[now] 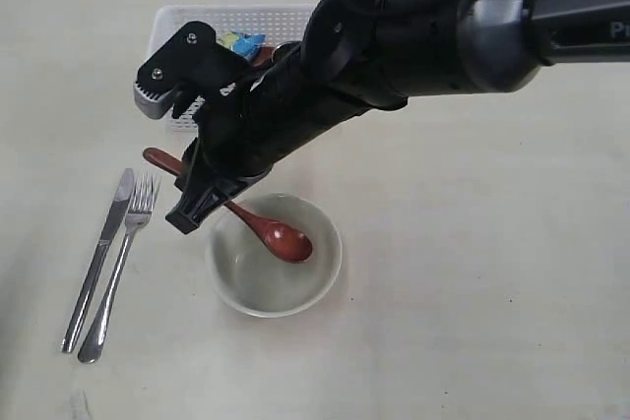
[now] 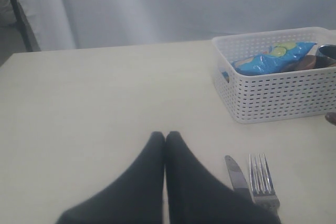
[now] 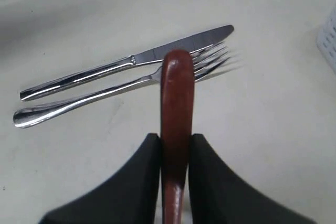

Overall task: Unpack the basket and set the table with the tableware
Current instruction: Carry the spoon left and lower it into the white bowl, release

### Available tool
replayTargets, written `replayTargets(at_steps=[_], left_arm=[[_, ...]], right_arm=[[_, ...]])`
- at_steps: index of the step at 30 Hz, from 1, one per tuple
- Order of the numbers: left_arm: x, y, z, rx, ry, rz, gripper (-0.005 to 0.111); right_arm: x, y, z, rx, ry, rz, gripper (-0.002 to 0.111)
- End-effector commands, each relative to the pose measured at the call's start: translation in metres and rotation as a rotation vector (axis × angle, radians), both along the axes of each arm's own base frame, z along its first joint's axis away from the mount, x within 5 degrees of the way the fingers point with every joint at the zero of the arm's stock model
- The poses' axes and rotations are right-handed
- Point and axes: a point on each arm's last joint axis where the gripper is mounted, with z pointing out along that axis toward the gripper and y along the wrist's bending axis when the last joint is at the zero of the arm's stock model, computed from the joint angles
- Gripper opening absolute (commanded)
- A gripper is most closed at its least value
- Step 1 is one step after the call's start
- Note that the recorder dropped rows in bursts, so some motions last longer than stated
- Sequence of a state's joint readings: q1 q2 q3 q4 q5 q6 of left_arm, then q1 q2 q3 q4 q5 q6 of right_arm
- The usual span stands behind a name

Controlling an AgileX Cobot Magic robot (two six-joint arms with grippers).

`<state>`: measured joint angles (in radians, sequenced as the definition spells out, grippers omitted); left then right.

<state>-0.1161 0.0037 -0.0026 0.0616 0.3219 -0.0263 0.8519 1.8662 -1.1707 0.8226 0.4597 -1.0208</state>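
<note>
**Red spoon gripped, head in the bowl**

Exterior view: white lettering on the black right arm reads only "Pi" before the edge cuts it. The right gripper clamps the dark red wooden spoon. The spoon lies diagonally, its head within the pale off-white bowl and its handle towards the white lattice plastic basket.

Left wrist view: the left gripper is closed on nothing. The print on the blue chip bag is unreadable.

Right wrist view: the spoon handle ends near the tines of the steel fork, which lies parallel to the steel knife on the pale beige table.

One each: knife, fork, spoon, bowl, basket

Pale grey backdrop, dark post at its edge, soft even light
</note>
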Motion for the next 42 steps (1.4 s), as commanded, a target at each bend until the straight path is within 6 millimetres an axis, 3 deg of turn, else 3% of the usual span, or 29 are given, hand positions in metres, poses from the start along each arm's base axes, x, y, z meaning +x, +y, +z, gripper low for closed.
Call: replayTargets(at_steps=[1, 25, 27, 31, 33, 38, 42], left_arm=[[0.0, 0.0, -0.001, -0.002, -0.003, 0.001, 0.0], [0.0, 0.0, -0.001, -0.002, -0.003, 0.001, 0.0], [0.0, 0.0, -0.001, -0.002, -0.003, 0.001, 0.0], [0.0, 0.0, -0.001, -0.002, -0.003, 0.001, 0.0], [0.0, 0.0, -0.001, -0.002, -0.003, 0.001, 0.0], [0.0, 0.0, -0.001, -0.002, -0.003, 0.001, 0.0], [0.0, 0.0, -0.001, -0.002, -0.003, 0.001, 0.0]], right_arm=[[-0.004, -0.001, -0.001, -0.012, 0.028, 0.02, -0.001], [-0.005, -0.003, -0.004, -0.055, 0.004, 0.07, 0.0], [-0.005, -0.003, -0.004, -0.055, 0.006, 0.071, 0.005], [-0.005, -0.003, -0.004, -0.055, 0.006, 0.071, 0.034], [-0.005, -0.003, -0.004, -0.054, 0.004, 0.067, 0.044], [-0.004, -0.002, 0.003, -0.037, -0.011, 0.06, 0.044], [0.001, 0.0, 0.029, 0.032, -0.033, -0.003, 0.044]])
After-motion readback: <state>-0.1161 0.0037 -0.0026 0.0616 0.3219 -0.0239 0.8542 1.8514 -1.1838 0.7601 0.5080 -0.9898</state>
